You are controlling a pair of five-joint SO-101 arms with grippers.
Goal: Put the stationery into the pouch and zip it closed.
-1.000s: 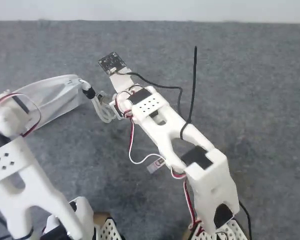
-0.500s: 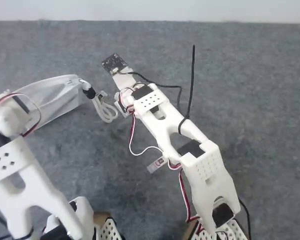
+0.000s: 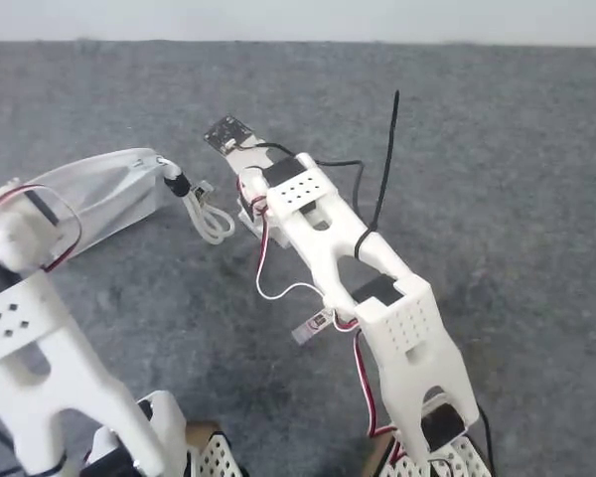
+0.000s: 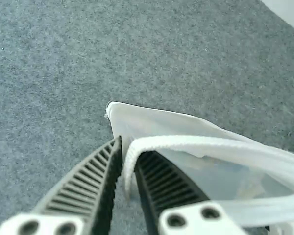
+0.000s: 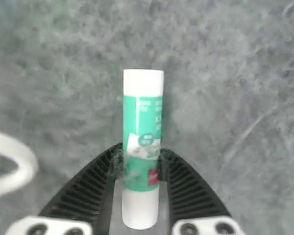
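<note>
1. The left gripper [image 4: 125,149] is clenched on the pouch [image 4: 196,137]. Its ribbed jaws pinch the white band of the rim at one corner.
2. From that pinch the rim runs on as two white bands that spread apart. The wall between them is translucent, and what lies inside cannot be made out.
3. In the high view the pouch [image 3: 104,189] lies on the grey mat [image 3: 497,149] beyond the left arm. Its black zip pull [image 3: 178,183] sits at the end that faces the right arm.
4. The right gripper [image 5: 140,154] grasps the glue stick [image 5: 143,103] low on its body, a jaw on each side. The stick's far end points away over the mat, outside the pouch.
5. A white cord loop [image 3: 215,223] trails from the zip pull and lies on the mat between the pouch and the right arm's wrist. It also shows just beside the gripper in the right wrist view [image 5: 12,161].
6. A small dark board [image 3: 227,130] sticks out past the right arm's wrist. A black cable [image 3: 387,149] stands up from the arm behind it.
7. The glue stick carries a green label with a pale round mark and a red patch near the jaws. Its print is too blurred to read.
8. A pale wall [image 3: 298,20] closes the far edge of the mat.
</note>
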